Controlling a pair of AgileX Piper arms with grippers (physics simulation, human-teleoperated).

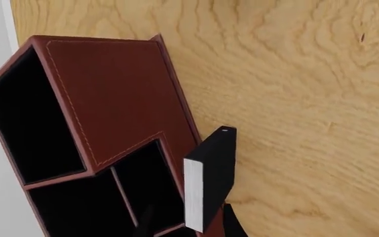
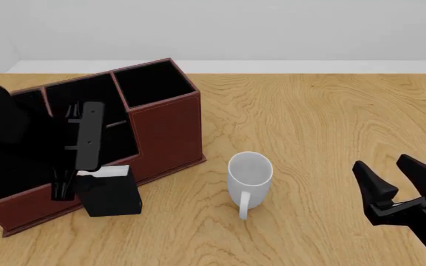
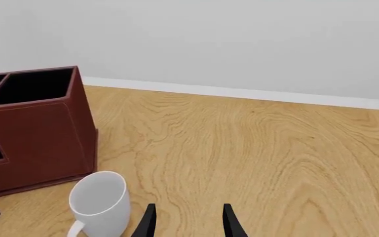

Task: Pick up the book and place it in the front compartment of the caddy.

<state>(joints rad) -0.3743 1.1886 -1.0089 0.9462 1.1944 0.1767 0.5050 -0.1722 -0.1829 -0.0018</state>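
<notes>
The black book [image 2: 113, 197] with a white page edge stands upright against the outside of the low front wall of the reddish-brown caddy [image 2: 165, 130]. In the left wrist view the book [image 1: 217, 168] rises beside the caddy [image 1: 117, 89]. My left gripper [image 1: 189, 224] is open above it. One fingertip [image 1: 232, 223] is over the table and the other is over a caddy compartment. In the front view the left gripper [image 2: 72, 185] hangs over the caddy's front. My right gripper [image 2: 383, 166] is open and empty at the near right.
A white mug [image 2: 248, 177] stands on the wooden table [image 2: 324, 122] between the caddy and my right gripper. It also shows in the right wrist view [image 3: 100, 200], to the left of the right gripper's fingers. A white wall runs behind the table's far edge.
</notes>
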